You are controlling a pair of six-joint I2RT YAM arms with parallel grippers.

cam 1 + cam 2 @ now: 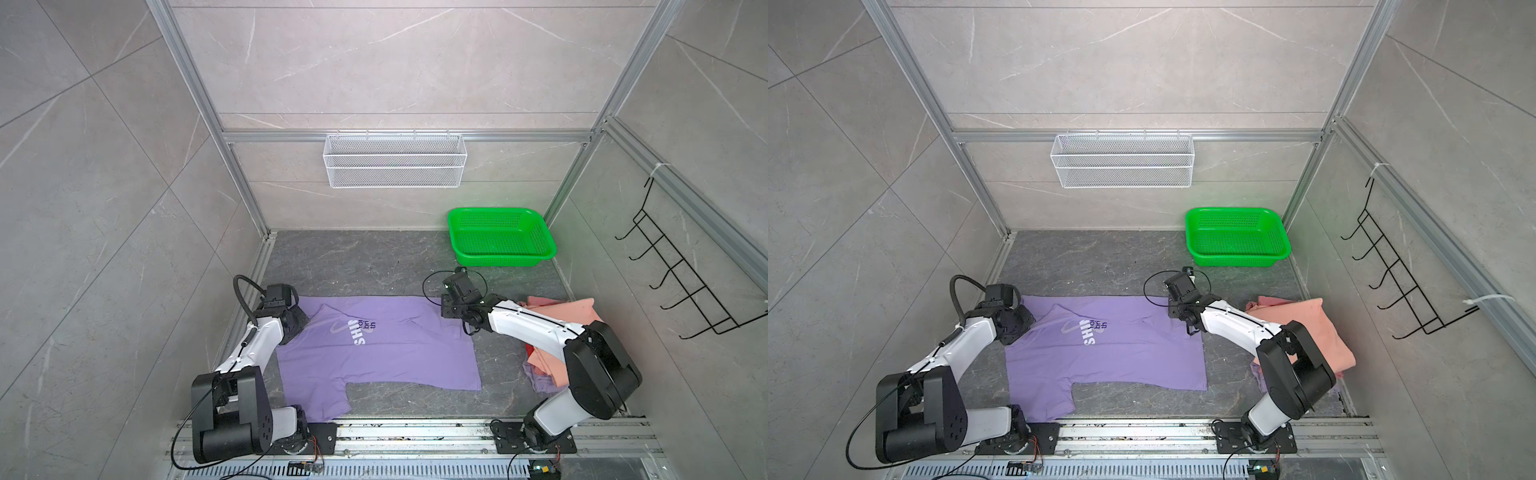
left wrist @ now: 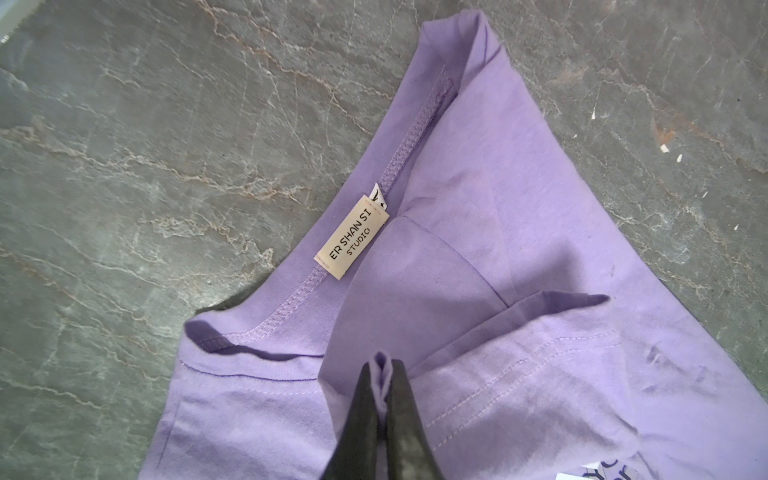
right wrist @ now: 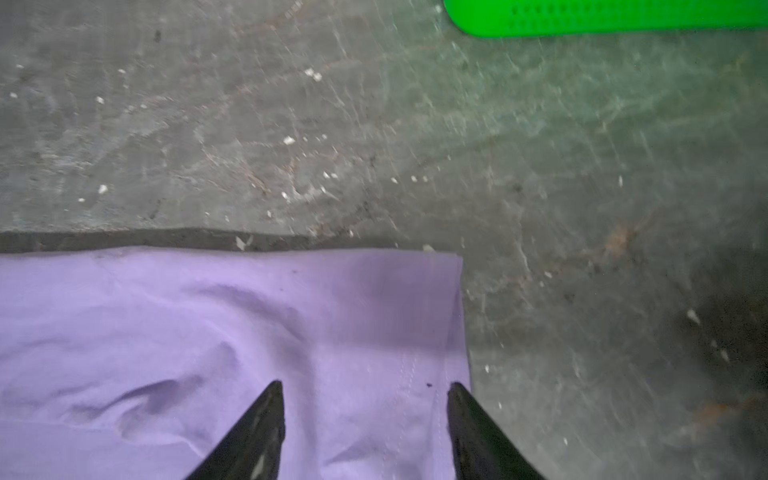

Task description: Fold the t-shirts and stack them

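A lavender t-shirt (image 1: 374, 349) (image 1: 1108, 357) with a white "SHINE" print lies spread on the dark floor, one sleeve toward the front rail. My left gripper (image 2: 384, 374) is shut on a pinched fold of this shirt near the collar, just past the neck label (image 2: 353, 237); in both top views it sits at the shirt's left end (image 1: 305, 322) (image 1: 1030, 321). My right gripper (image 3: 365, 386) is open just above the shirt's far right hem corner, with nothing between its fingers. A salmon pink t-shirt (image 1: 557, 316) (image 1: 1308, 328) lies bunched at the right, partly behind the right arm.
A green mesh basket (image 1: 500, 237) (image 1: 1237, 237) (image 3: 602, 20) stands at the back right. A white wire basket (image 1: 395, 160) hangs on the back wall, and a black hook rack (image 1: 685, 282) on the right wall. A bit of lavender cloth (image 1: 540, 382) shows under the pink pile.
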